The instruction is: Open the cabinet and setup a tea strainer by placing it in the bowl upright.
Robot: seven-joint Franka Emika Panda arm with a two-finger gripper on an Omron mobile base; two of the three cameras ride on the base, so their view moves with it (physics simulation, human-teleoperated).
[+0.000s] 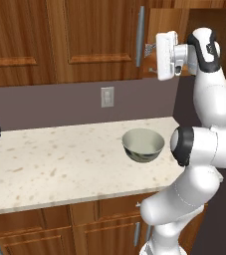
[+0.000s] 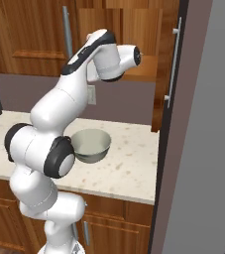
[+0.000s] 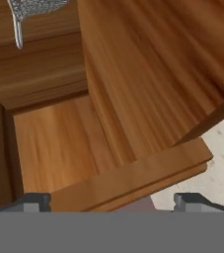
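Cabinet [image 2: 134, 30] right door [image 2: 169, 64] is swung open, edge-on toward the base in the right base view; left door [image 1: 92, 35] is shut. So the opening step looks done, and the reach for the strainer is next.

Arm is raised with the hand in front of the open right bay at shelf height. Tool [image 3: 112, 200] is wide open and empty: both fingertips [image 3: 34, 201] sit far apart at the bottom of the hand view, with nothing between them.

Strainer [image 3: 32, 11] is on the cabinet shelf [image 3: 59, 143], at the far left corner of the hand view, well apart from the tool. Mesh basket is cut off by the frame edge, with the thin handle hanging toward the camera. In the left base view it shows as a bit of mesh [image 1: 148, 49] just left of the hand, right of the left door's bar handle [image 1: 140, 36].

Bowl [image 1: 143, 144] is on the worktop [image 1: 59, 159], mouth up and empty, almost straight below the open bay. Good placement: short drop from shelf to bowl.

Judgement: the tool is off-axis from the strainer and needs to shift toward it and re-aim before closing. Risks are clipping the shut door's edge or the shelf lip, and the thin handle gives a poor grip. Can't tell the strainer's exact orientation from here.
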